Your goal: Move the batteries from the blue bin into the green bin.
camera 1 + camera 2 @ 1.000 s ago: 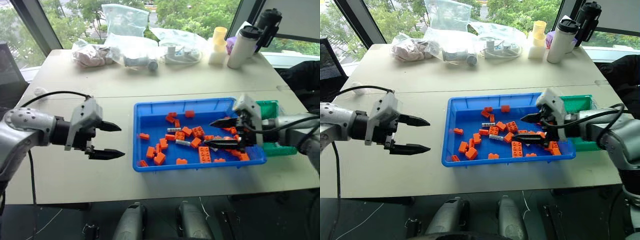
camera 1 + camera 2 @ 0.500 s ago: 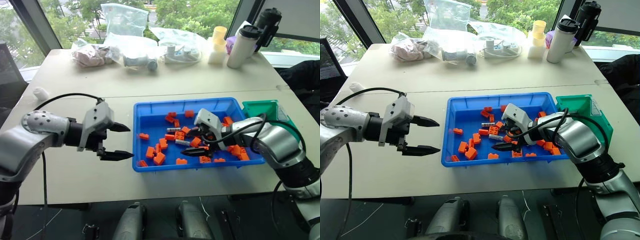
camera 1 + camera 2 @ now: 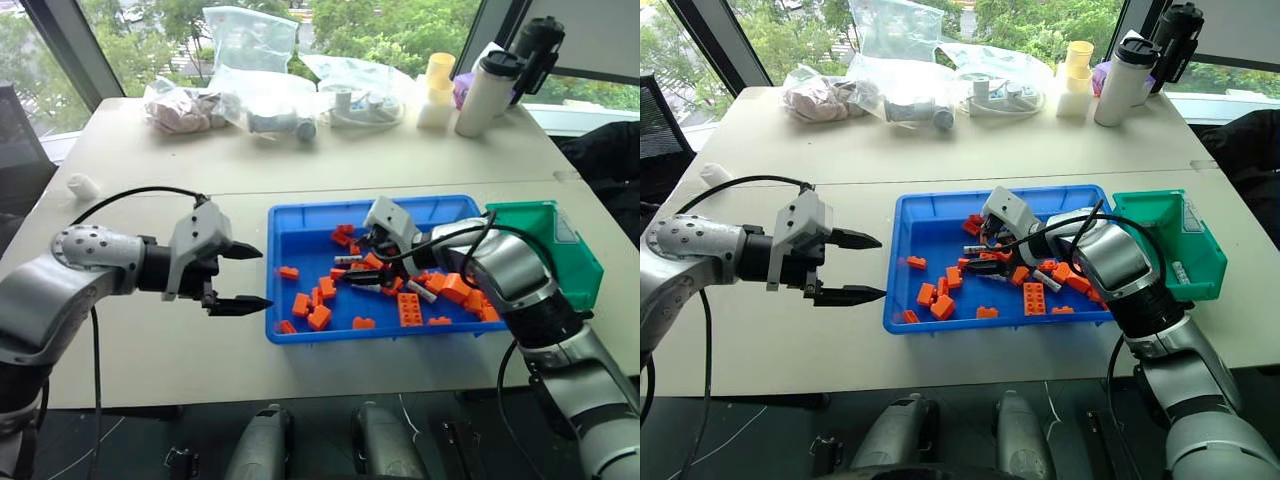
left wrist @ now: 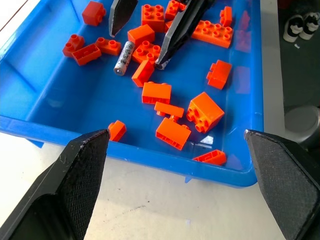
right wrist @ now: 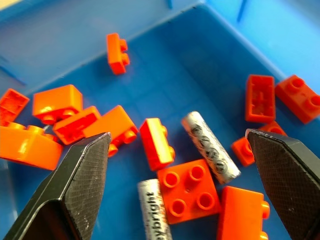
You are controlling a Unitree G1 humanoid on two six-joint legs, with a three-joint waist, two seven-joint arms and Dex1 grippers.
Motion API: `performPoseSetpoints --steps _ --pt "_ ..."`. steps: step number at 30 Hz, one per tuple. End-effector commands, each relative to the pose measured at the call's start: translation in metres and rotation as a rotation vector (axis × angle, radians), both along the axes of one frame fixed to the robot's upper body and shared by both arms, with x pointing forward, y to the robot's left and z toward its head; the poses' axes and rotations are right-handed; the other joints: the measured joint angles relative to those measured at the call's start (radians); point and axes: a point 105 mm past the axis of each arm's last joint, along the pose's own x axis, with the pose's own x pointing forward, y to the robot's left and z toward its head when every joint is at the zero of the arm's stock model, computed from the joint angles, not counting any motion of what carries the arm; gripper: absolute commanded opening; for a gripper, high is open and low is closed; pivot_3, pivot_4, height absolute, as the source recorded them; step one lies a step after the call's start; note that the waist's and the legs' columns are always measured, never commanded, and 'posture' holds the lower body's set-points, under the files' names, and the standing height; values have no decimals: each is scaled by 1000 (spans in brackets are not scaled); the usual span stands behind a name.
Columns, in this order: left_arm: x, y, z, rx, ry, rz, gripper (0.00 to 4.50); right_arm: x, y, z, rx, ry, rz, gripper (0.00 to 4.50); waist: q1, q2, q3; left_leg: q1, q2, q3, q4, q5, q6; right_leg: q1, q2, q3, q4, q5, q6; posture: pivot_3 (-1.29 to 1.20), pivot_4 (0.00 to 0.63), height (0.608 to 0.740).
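The blue bin point(image 3: 300, 215) lies mid-table, strewn with orange bricks point(image 3: 410, 308). Among them are silver batteries: one point(image 3: 347, 260) near the bin's middle and another point(image 3: 420, 291) further right. My right gripper point(image 3: 350, 272) is open low inside the bin. In the left wrist view its tips straddle a battery point(image 4: 123, 57). The right wrist view shows two batteries point(image 5: 210, 147) point(image 5: 154, 210) between my open right gripper's point(image 5: 176, 135) fingers. The green bin point(image 3: 560, 250) stands against the blue bin's right end. My left gripper point(image 3: 255, 278) hangs open and empty just left of the blue bin.
Plastic bags point(image 3: 250, 90), a white tumbler point(image 3: 485, 90), a black bottle point(image 3: 535, 45) and a yellow cup point(image 3: 437, 85) line the table's far side. A small white object point(image 3: 82, 186) lies at the left edge. Bare tabletop stretches behind the bins.
My right gripper has travelled left across the blue bin, from its right end to its middle, staying open. The green bin is now uncovered. My left gripper is still open beside the bin.
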Motion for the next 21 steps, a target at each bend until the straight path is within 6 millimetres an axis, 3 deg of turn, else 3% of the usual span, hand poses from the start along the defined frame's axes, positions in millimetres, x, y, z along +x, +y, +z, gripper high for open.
performPoseSetpoints --steps 1,12,15,19,21 --pt "1 -3 6 -9 -51 2 4500 10 7 8 -16 -54 -11 4432 -2 0 0 0 0 0 0 0 0 0 0 0 0 0 0 0 150 740" --pt "0 -2 4 -21 -56 30 4500 17 10 -11 -154 -52 27 4432 -1 0 0 0 0 0 0 0 0 -1 0 0 1 0 0 0 150 740" --pt "1 -2 3 -20 -57 34 4500 18 11 -15 -184 -55 42 3658 -1 0 0 0 0 0 0 0 0 -1 0 0 1 0 0 0 150 740" --pt "1 -2 2 -18 -58 43 4500 24 12 -17 -205 -73 44 1636 -1 0 0 0 0 0 0 0 0 -1 0 0 1 0 0 0 150 740" --pt "1 -1 2 -16 -61 50 4500 25 13 -16 -204 -78 48 889 -1 0 0 0 0 0 0 0 0 -1 0 0 1 0 0 0 150 740"
